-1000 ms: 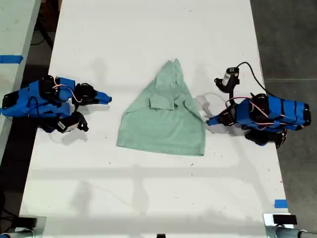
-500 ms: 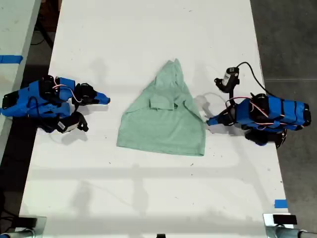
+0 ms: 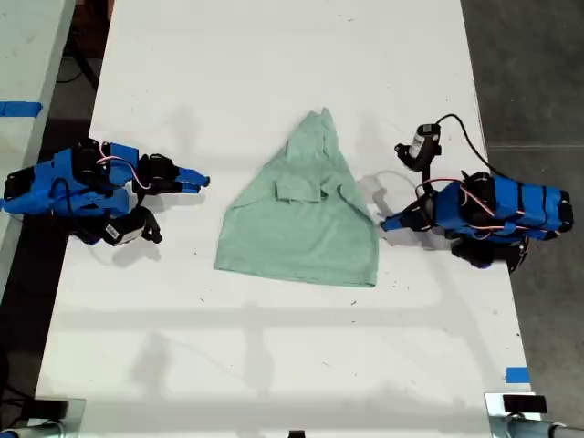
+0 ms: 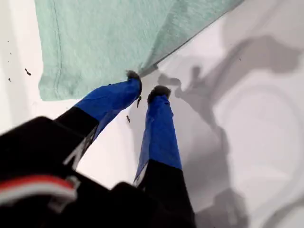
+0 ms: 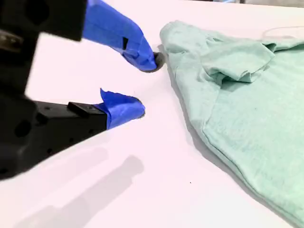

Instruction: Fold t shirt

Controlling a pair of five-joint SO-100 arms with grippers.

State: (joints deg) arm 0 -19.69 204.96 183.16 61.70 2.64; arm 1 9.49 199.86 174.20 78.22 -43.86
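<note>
The t shirt [image 3: 306, 214] is lying partly folded mid-counter [image 3: 274, 55]; my first pincer [image 4: 145, 93] is sitting slightly parted, gripping nothing, at the shirt's edge toward the exterior view's right; my second pincer [image 5: 142, 85] is gaping empty, near the shirt's other side.

Second gripper [image 3: 203, 182] slightly nearer shirt [image 3: 306, 214].

Shirt [image 3: 306, 219] lies flat mid-table [image 3: 274, 55], sleeves folded in. My first gripper [image 3: 385, 223], exterior view's right, tip just beside shirt edge. My second gripper [image 3: 199, 181], exterior view's left, apart from shirt.
</note>
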